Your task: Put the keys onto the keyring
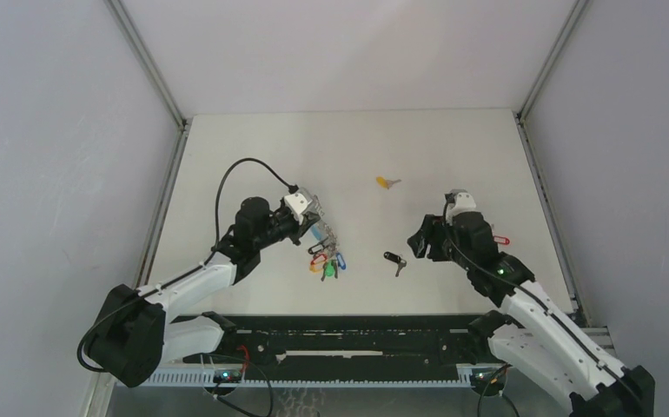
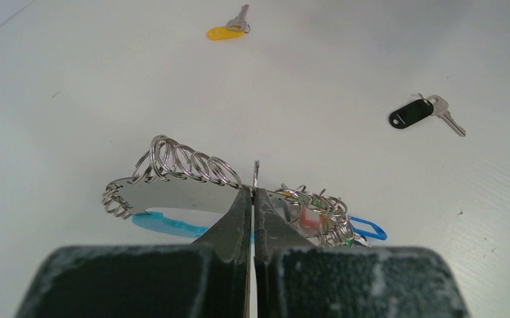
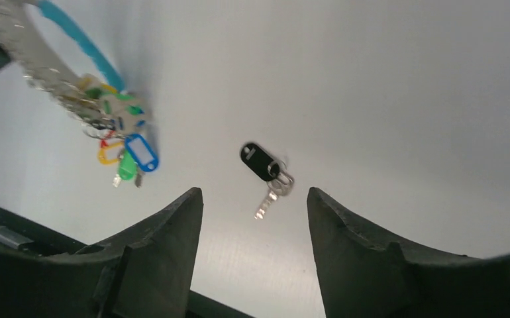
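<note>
My left hand (image 2: 252, 193) pinches the keyring (image 2: 186, 167), left of centre, seemingly by one thin loop; it could twist free. My right hand (image 3: 254, 193) gapes wide beside the black key (image 3: 260, 161), which lies flat on the bench (image 3: 405, 99) and may skid.

1. Hidden behind the pressed-together fingers of the left pincer (image 2: 253, 193): near stretch of the keyring (image 2: 193, 172), some tags included.
2. Cut off by the right wrist view's top-left corner: most of its loop.
3. Half covered by the right arm (image 1: 487, 252): red-tagged key (image 1: 500, 240).
</note>
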`<action>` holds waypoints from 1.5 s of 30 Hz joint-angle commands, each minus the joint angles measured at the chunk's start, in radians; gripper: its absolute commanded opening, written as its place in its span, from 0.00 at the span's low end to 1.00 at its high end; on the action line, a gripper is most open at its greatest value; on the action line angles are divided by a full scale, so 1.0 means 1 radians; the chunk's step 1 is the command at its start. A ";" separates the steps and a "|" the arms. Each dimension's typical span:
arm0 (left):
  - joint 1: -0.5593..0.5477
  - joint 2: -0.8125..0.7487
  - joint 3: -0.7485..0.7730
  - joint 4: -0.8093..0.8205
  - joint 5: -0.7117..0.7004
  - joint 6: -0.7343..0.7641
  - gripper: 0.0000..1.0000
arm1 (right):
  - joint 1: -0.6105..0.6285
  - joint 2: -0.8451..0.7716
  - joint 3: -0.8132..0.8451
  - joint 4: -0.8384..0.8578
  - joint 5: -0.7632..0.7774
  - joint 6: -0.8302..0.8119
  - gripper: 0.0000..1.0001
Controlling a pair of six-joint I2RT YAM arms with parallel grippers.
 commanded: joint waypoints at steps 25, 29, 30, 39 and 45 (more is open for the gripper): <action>0.004 -0.005 0.059 0.047 -0.015 -0.008 0.00 | 0.228 0.664 0.107 0.027 0.111 0.411 0.52; 0.004 -0.006 0.059 0.046 -0.014 -0.009 0.00 | 0.250 0.746 0.158 0.137 0.090 0.373 0.51; 0.005 -0.006 0.059 0.045 -0.014 -0.009 0.00 | 0.255 0.769 0.180 0.163 0.083 0.360 0.51; 0.005 -0.005 0.059 0.045 -0.008 -0.011 0.00 | 0.249 0.873 0.364 0.199 0.037 0.155 0.56; 0.004 -0.006 0.060 0.042 -0.002 -0.006 0.00 | 0.218 0.758 0.369 -0.014 0.083 -0.054 0.53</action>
